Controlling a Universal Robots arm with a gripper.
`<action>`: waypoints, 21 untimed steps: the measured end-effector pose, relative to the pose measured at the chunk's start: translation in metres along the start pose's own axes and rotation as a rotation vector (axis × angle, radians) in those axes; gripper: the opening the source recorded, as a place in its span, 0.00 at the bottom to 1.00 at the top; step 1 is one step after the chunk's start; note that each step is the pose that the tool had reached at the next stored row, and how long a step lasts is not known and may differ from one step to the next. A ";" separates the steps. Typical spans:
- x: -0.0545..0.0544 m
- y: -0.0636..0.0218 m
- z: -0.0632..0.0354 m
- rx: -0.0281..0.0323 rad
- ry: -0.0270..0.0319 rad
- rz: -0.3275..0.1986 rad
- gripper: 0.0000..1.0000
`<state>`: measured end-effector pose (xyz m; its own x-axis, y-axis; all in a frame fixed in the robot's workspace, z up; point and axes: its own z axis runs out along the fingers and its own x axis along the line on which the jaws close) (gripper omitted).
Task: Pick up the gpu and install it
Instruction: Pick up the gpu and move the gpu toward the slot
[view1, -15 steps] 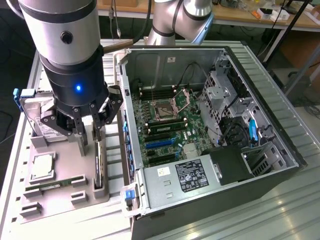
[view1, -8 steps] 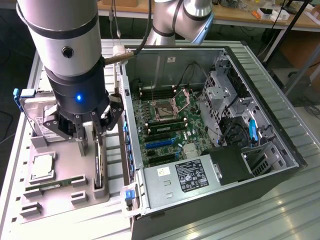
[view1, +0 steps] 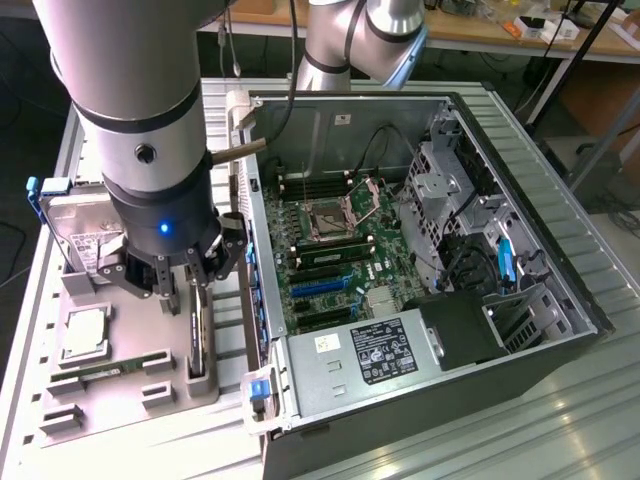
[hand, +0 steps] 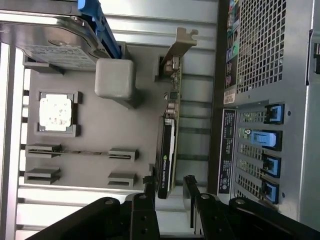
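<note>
Right now we see the end effector (view1: 186, 288) hanging low over a grey tray (view1: 130, 405) that lies on the slatted metal counter (view1: 500, 440), at the exterior view's left of the open computer case (view1: 560, 255). The gpu (view1: 197, 338) stands on its long edge in a slot of that tray, on the side nearest the case wall.

From the wrist view, the end effector (hand: 169, 192) is spread apart, with its black fingers (hand: 151, 205) on either side of one end of the gpu (hand: 166, 150). We can make out a sliver of space between the card and the finger on the case side, so nothing is clamped. The card's silver bracket (hand: 182, 42) is at the far end, away from the fingers.

Other parts share the tray (hand: 100, 135):
- a hard drive (hand: 55, 45) with blue tabs, propped at one end
- a square processor (hand: 56, 111) in its own recess
- a narrow memory stick (hand: 82, 151) lying between two small holders

Inside the case we see the motherboard (view1: 330, 250) with its slots exposed, and a power supply (view1: 372, 350) with a white label along the near edge. The gpu is not in the case; it is well apart from the motherboard.
</note>
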<state>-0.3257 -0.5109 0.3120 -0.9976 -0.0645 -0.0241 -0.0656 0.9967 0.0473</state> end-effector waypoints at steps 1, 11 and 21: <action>0.000 -0.0001 0.0029 0.0000 0.0000 0.001 0.36; 0.000 -0.0008 0.0152 0.0010 -0.0002 0.001 0.44; 0.000 -0.0020 0.0380 0.0030 -0.0021 0.041 0.44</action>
<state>-0.3246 -0.5110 0.2740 -0.9994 -0.0235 -0.0243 -0.0246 0.9987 0.0454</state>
